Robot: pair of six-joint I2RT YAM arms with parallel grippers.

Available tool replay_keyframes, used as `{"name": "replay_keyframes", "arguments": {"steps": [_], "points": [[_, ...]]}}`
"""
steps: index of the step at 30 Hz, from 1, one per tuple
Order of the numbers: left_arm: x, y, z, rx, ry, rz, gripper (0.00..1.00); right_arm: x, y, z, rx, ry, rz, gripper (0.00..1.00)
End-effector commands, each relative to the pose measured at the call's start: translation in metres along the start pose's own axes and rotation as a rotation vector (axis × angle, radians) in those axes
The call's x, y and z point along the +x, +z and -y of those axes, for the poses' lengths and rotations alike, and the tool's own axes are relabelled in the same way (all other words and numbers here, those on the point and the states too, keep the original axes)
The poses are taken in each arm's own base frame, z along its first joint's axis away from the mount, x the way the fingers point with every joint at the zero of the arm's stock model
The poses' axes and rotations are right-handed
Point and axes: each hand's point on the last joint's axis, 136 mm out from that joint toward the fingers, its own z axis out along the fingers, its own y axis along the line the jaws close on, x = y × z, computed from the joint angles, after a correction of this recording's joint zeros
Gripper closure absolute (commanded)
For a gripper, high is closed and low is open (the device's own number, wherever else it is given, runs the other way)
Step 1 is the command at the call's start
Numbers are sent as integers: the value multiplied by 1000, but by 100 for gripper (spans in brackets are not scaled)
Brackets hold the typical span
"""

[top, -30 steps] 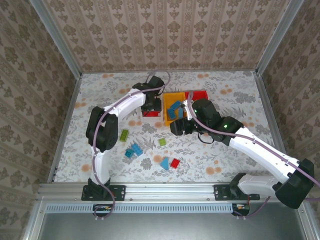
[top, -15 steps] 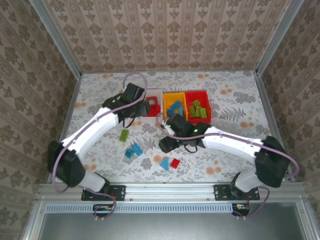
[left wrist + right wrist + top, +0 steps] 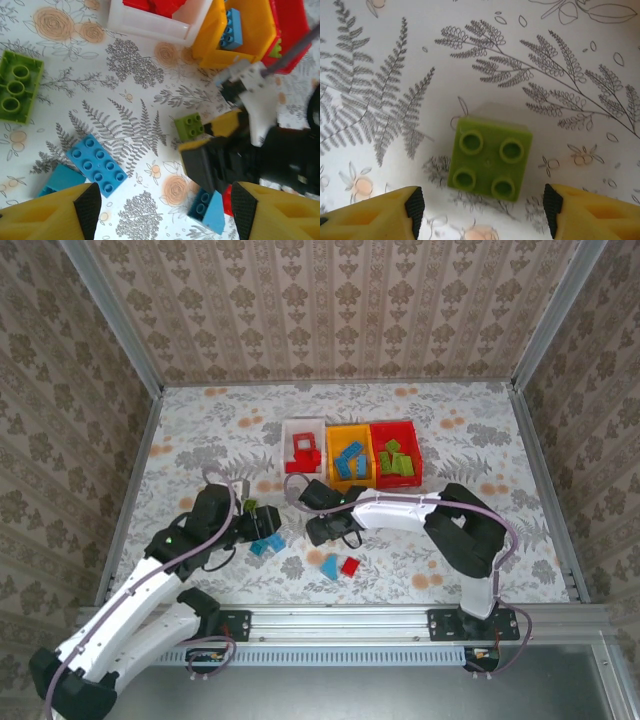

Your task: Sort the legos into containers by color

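A light-green square brick (image 3: pixel 489 159) with four round studs lies flat on the fern-printed table (image 3: pixel 560 75) within the closing right gripper (image 3: pixel 482 206), while the left gripper (image 3: pixel 166 206) gapes empty.

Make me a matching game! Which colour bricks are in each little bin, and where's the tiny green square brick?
Things:
1. white plastic bin
2. yellow-orange plastic bin
3. red plastic bin
4. small green square four-stud brick

Matches:
A. green bricks inside
B. on the patterned table, in no bin
C. red bricks inside
D. blue bricks inside

Pairs: 1-C, 2-D, 3-A, 4-B.
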Motion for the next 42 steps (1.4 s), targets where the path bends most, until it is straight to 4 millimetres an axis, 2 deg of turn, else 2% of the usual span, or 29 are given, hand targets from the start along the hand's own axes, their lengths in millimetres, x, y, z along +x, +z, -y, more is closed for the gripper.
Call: {"name": "replay_keyframes", "arguments": {"steps": [1,6,8,12,14,16,19,21,25,27,30,33,36,39,42], "points": [[10,-6,1,39,-40,-20,29,-7,5,3,48,45,0,47],[14,-12,1,48,-26,-26,29,-10,3,5,63,68,20,67],[15,-12,5,65,-22,-31,30,-14,-5,6,57,71,49,71],[7,-11,19,118,-17,-24,30,-28,-46,20,78,83,139,72],[-4,-11,31,140,0,-10,30,-31,-69,37,81,125,181,72],[-20,-8,48,155,38,4,29,-36,-94,64,83,193,230,72],[-45,0,82,177,123,12,29,-29,-116,114,109,295,245,72],[-55,15,104,180,189,-5,29,-31,-123,143,118,351,262,71],[-62,48,149,189,330,-45,30,-51,-121,181,104,424,267,68],[-63,65,168,194,385,-69,30,-64,-112,194,86,462,259,68],[-58,86,186,191,457,-100,30,-79,-91,207,58,509,227,67],[-47,100,191,171,517,-142,30,-84,-71,215,42,551,178,65],[-30,110,186,145,562,-192,30,-83,-60,222,49,578,154,60],[-12,114,179,131,595,-240,30,-81,-60,228,58,593,150,53],[5,116,172,110,632,-286,29,-81,-69,229,66,586,169,45]]}}
